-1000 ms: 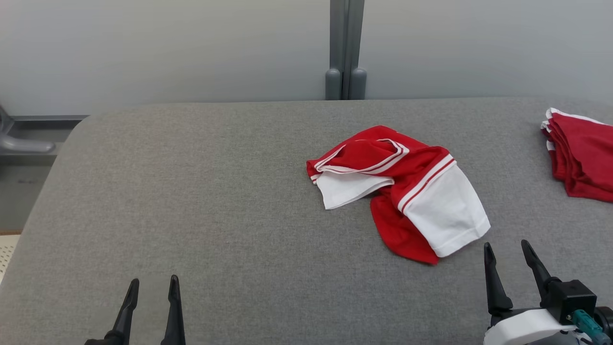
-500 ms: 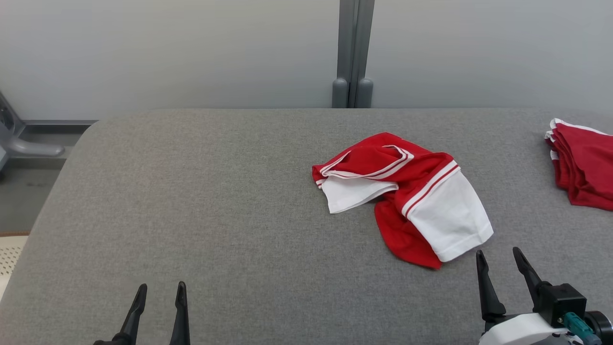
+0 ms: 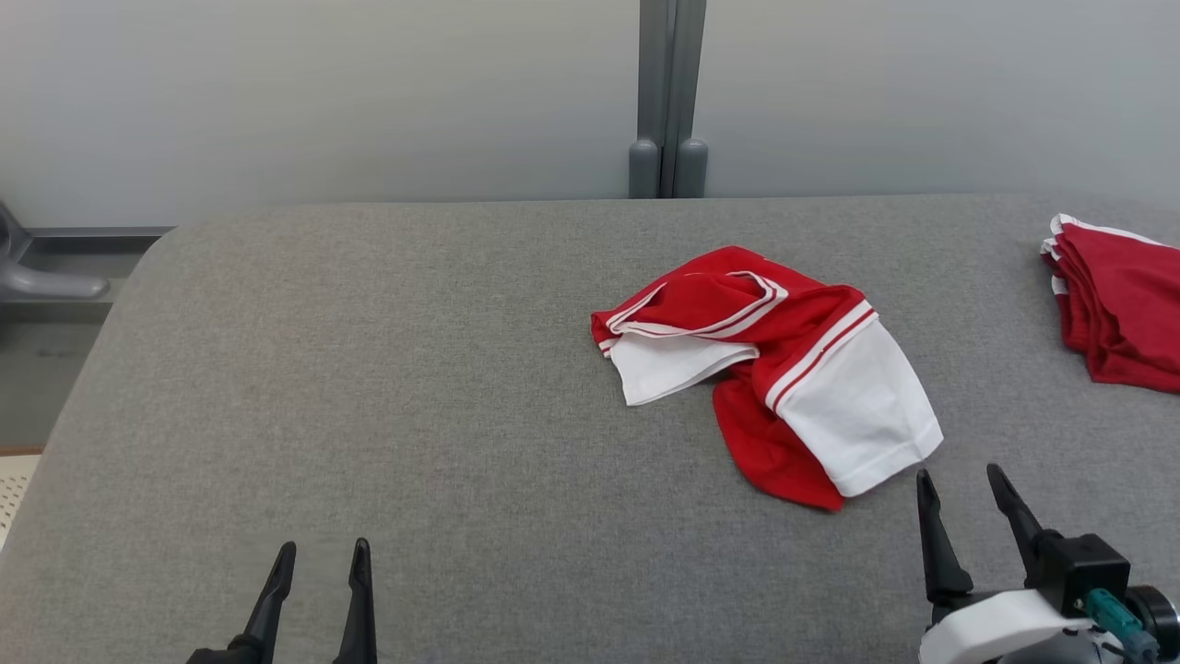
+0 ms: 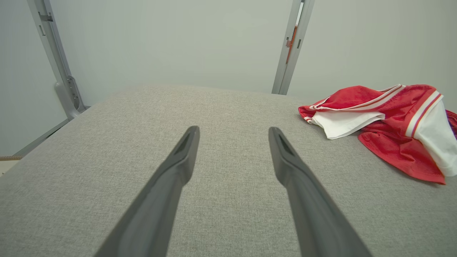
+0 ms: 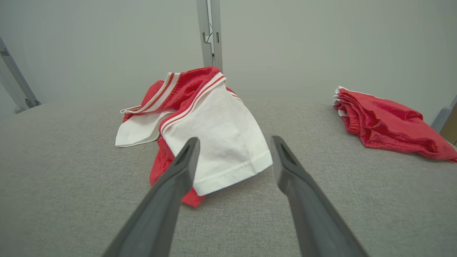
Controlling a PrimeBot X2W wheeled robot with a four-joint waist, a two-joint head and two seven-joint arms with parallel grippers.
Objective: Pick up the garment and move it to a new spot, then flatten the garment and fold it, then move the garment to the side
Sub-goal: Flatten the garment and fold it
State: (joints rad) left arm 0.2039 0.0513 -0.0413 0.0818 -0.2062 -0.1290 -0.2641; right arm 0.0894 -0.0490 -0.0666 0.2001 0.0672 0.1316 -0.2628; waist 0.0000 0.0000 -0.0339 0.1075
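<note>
Grey fabric-covered table (image 3: 369,387) before a pale wall with a grey post (image 3: 668,92) behind; right of centre on it, crumpled and unheld, the red garment (image 3: 784,369) with white panels and stripes. Just short of its near white hem, the right gripper (image 3: 959,472), fingers spread apart and empty, close but not touching; at the table's right edge, well apart, a folded stack of red clothes (image 3: 1120,314). Far over at the near left, the left gripper (image 3: 324,544), likewise spread wide, holding nothing.
</note>
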